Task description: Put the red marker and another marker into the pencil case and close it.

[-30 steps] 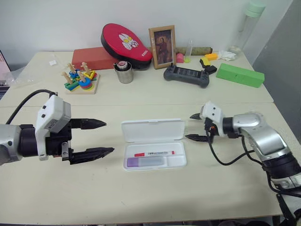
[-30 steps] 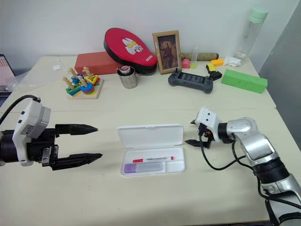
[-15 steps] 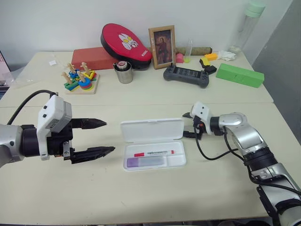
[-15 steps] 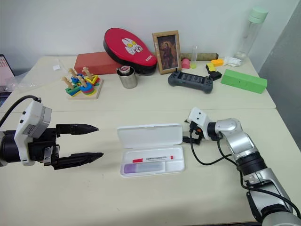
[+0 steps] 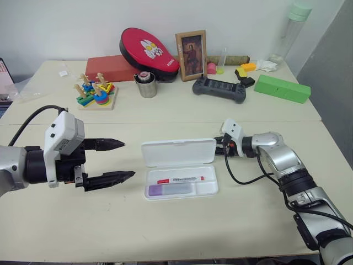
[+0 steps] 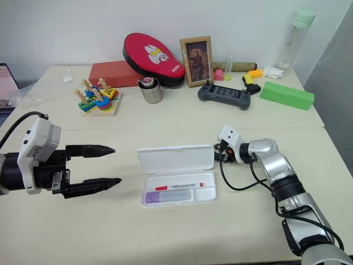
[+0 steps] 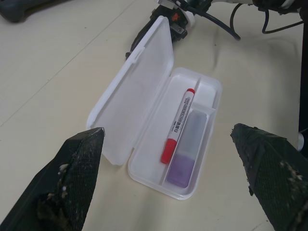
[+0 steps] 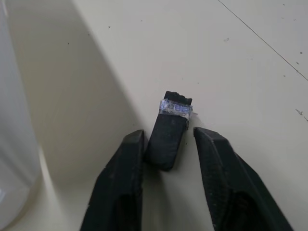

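Beside pencil case (image 5: 179, 153): right fingers (image 8: 120, 192) unclenched around black piece (image 8: 168, 134) | left fingers (image 5: 107, 144) spread wide

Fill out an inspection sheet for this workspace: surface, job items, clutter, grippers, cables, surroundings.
Surface: pale table, a seam running across it behind the case.
Job's things: pencil case open, lid laid back; red marker and lilac marker lie side by side in its tray.
Clutter: small black piece with a taped band by the case's right end; stacking toy, metal cup, red pouch, picture frame, game controller, green box along the back.
Grippers: left gripper open, left of the case; right gripper fingers straddling the black piece, grip uncertain.
Cables: black cable loops off the right wrist onto the table.
Surroundings: white wall behind.
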`<state>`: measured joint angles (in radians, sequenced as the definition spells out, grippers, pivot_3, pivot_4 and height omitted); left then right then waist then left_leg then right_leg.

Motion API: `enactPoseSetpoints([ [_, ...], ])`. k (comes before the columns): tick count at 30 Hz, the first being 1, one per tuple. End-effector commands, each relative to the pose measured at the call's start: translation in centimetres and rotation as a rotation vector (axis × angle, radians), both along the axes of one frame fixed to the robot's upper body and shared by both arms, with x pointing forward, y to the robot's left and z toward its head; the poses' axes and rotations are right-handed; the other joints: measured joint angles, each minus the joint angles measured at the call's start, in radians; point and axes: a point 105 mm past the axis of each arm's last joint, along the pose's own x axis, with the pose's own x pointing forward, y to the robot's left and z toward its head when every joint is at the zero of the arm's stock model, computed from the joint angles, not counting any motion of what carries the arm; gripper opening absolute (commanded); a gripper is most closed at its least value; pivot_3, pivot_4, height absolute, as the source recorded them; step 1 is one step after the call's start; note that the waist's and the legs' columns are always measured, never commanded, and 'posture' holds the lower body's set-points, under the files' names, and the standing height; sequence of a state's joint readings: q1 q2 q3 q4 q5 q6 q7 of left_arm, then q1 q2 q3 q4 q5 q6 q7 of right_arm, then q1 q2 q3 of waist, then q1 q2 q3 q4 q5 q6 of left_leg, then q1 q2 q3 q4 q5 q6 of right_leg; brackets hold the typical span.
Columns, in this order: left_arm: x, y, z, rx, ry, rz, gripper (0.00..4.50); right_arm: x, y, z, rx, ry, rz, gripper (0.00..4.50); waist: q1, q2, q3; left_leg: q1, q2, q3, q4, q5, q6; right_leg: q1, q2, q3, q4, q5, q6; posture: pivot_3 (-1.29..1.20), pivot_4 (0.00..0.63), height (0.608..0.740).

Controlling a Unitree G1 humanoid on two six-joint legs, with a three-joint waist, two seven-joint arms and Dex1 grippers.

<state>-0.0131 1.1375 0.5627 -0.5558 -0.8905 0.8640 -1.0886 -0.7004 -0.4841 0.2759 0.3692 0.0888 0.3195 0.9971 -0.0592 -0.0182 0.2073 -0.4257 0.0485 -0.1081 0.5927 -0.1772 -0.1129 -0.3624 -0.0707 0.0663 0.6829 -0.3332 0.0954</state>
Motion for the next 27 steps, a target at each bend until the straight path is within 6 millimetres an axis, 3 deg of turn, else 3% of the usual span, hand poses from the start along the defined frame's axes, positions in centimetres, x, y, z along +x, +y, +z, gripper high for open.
enactPoseSetpoints([
  [1, -0.1, -0.4, 0.7, 0.001, -0.041, -0.021, 4.5, 0.3, -0.9, 0.7, -0.015, -0.021, -0.026, 0.64, 0.0, 0.0, 0.0, 0.0, 0.0, 0.0, 0.0, 0.0, 0.0, 0.0, 0.0, 0.0, 0.0, 0.0, 0.0, 0.0, 0.15, 0.74],
  [4, 0.0, -0.4, 0.7, -0.002, -0.043, -0.021, 4.5, 0.3, -1.1, 1.1, -0.007, -0.022, -0.026, 0.28, 0.001, 0.0, 0.0, 0.0, 0.0, 0.0, 0.0, 0.0, 0.0, 0.0, 0.0, 0.0, 0.0, 0.0, 0.0, 0.0, 0.15, 0.74],
  [11, 0.1, -0.5, 0.7, -0.004, -0.046, -0.018, 4.5, 0.5, -1.8, 2.2, 0.001, -0.05, -0.05, 0.27, 0.001, 0.0, 0.0, 0.0, 0.0, 0.0, 0.0, 0.0, 0.0, 0.0, 0.0, 0.0, 0.0, 0.0, 0.0, 0.0, 0.15, 0.74],
  [18, 0.1, -0.5, 0.7, -0.005, -0.048, -0.015, 4.5, 1.0, -4.0, 3.4, -0.013, -0.085, -0.112, 0.27, 0.001, 0.0, 0.0, 0.0, 0.0, 0.0, 0.0, 0.0, 0.0, 0.0, 0.0, 0.0, 0.0, 0.0, 0.0, 0.0, 0.15, 0.74],
  [27, 0.1, -0.6, 0.6, -0.01, -0.05, -0.017, 4.5, -0.3, -6.6, 3.4, -0.063, -0.079, -0.123, 0.27, 0.002, 0.0, 0.0, 0.0, 0.0, 0.0, 0.0, 0.0, 0.0, 0.0, 0.0, 0.0, 0.0, 0.0, 0.0, 0.0, 0.15, 0.74],
])
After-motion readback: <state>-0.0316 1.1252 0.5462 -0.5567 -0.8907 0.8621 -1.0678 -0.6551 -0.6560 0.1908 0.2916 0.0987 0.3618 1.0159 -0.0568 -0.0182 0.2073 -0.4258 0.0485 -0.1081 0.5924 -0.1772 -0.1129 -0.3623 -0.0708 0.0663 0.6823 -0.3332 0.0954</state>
